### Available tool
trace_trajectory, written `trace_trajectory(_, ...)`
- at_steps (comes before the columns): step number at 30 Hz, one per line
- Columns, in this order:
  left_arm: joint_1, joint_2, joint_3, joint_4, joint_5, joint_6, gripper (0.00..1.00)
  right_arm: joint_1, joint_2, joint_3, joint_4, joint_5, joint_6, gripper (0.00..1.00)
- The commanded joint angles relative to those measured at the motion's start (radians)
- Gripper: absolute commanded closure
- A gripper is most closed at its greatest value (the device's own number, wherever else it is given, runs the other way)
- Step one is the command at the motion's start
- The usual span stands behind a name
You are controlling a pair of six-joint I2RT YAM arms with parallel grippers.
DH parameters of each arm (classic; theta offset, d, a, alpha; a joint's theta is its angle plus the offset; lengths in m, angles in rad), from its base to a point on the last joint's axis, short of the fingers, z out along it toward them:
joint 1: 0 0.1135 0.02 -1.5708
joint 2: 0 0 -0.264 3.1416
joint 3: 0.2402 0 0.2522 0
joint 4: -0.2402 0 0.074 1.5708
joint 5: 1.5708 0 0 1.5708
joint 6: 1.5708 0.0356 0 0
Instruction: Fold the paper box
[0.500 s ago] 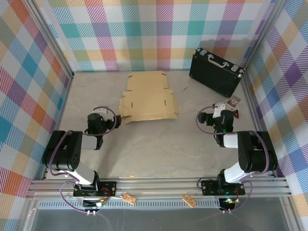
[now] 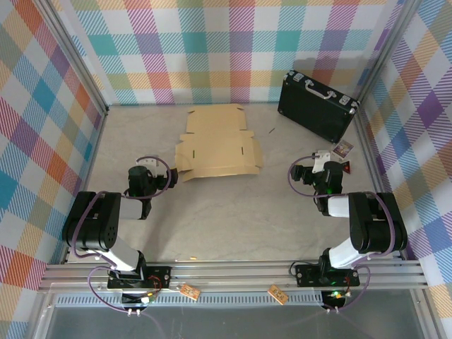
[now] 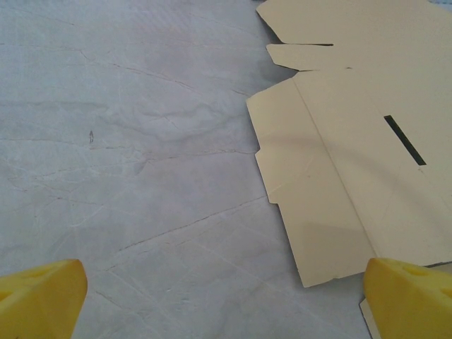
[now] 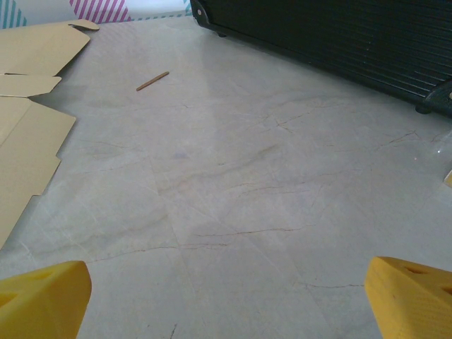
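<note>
At left centre of the top view, the left gripper (image 2: 150, 174) stands wide open and holds nothing. The paper box (image 2: 219, 145) lies flat, tan side up, in the upper middle. At right centre, the right gripper (image 2: 315, 174) is wide open too, also empty.

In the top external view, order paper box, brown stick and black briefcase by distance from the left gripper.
1. Flat tan cardboard paper box, just ahead-right of the left gripper.
2. Small brown stick, past the box's right edge.
3. Black hard briefcase, far-right corner.
</note>
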State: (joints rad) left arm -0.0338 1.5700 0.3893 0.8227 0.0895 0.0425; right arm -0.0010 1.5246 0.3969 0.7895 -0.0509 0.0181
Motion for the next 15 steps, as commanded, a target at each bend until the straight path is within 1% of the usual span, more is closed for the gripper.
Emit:
trace_trajectory(1, 0.012, 0.010, 0.019, 0.044, 0.023, 0.012, 0.00, -0.008, 0.012, 0.019, 0.037, -0.020, -0.007, 0.01)
trace_trajectory(15, 0.011, 0.010, 0.020, 0.042, 0.019, 0.013, 0.00, -0.008, 0.014, 0.019, 0.036, -0.019, -0.007, 0.01)
